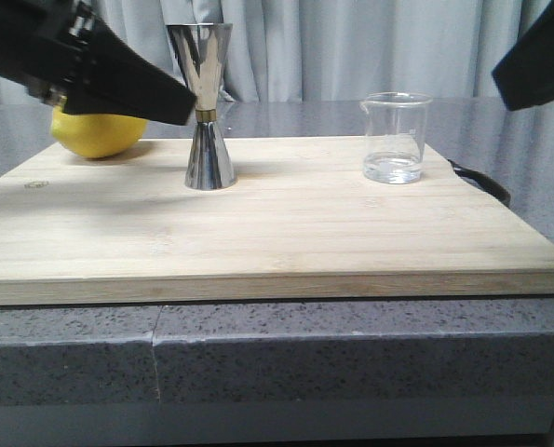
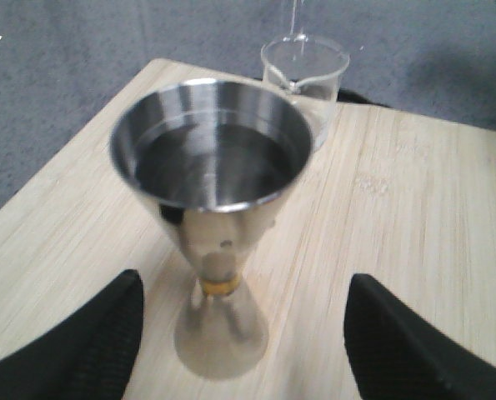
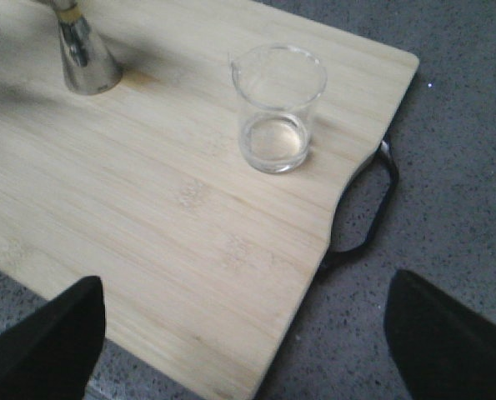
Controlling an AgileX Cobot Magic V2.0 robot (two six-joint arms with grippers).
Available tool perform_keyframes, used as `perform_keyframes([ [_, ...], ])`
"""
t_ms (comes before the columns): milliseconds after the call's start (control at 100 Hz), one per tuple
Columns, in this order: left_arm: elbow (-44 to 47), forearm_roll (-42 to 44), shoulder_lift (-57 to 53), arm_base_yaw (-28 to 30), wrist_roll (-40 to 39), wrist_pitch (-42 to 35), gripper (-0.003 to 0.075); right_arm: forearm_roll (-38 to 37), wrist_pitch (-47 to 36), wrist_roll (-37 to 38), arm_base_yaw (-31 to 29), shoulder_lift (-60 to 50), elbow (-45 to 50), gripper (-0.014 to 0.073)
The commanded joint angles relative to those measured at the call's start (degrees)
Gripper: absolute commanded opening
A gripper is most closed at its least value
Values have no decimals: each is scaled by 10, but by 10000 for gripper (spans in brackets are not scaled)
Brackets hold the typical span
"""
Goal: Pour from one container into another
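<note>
Both arms raised, nothing gripped.
Left gripper spread wide around jigger — no contact; right gripper parted, well short of beaker on board.

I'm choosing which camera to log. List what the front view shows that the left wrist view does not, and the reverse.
Only the front view shows the lemon behind the left gripper, the curtain and part of the right arm. Only the left wrist view looks down into the jigger, showing its dark interior. Both show the jigger, the glass beaker and the wooden board.
</note>
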Motion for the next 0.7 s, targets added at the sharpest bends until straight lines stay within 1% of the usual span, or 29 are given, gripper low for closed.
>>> perform_keyframes([
  [0, -16, 57, -64, -3, -106, -20, 477, -19, 21, 1, -3, -7, -38, 615],
  [100, -16, 177, -115, -3, -230, -41, 477, -36, 72, 8, -4, -7, -54, 615],
  [220, -16, 326, -181, -3, -396, -43, 477, -46, 122, 41, -30, -7, -74, 615],
  [270, -16, 388, -212, -3, -485, -42, 477, -47, 145, 44, -44, -7, -83, 615],
  [290, -16, 414, -220, -3, -506, -40, 477, -47, 151, 44, -51, -7, -87, 615],
  [300, -16, 433, -232, -3, -539, -39, 477, -47, 157, 45, -55, -7, -90, 615],
  [330, -16, 470, -244, -3, -577, -38, 477, -47, 168, 50, -65, -7, -95, 615],
  [350, -16, 490, -255, -3, -615, -36, 477, -48, 173, 53, -70, -7, -98, 615],
  [360, -16, 518, -263, -3, -639, -34, 477, -48, 179, 55, -75, -7, -100, 615],
  [370, -16, 518, -266, -3, -651, -33, 477, -48, 182, 57, -77, -7, -102, 615],
  [430, -16, 605, -300, -3, -751, -20, 476, -49, 208, 71, -101, -7, -113, 615],
  [560, -16, 702, -364, -3, -883, 23, 475, -51, 232, 81, -148, -14, -125, 615],
  [690, -13, 748, -418, -3, -973, 55, 475, -48, 232, 82, -171, -40, -124, 615],
])
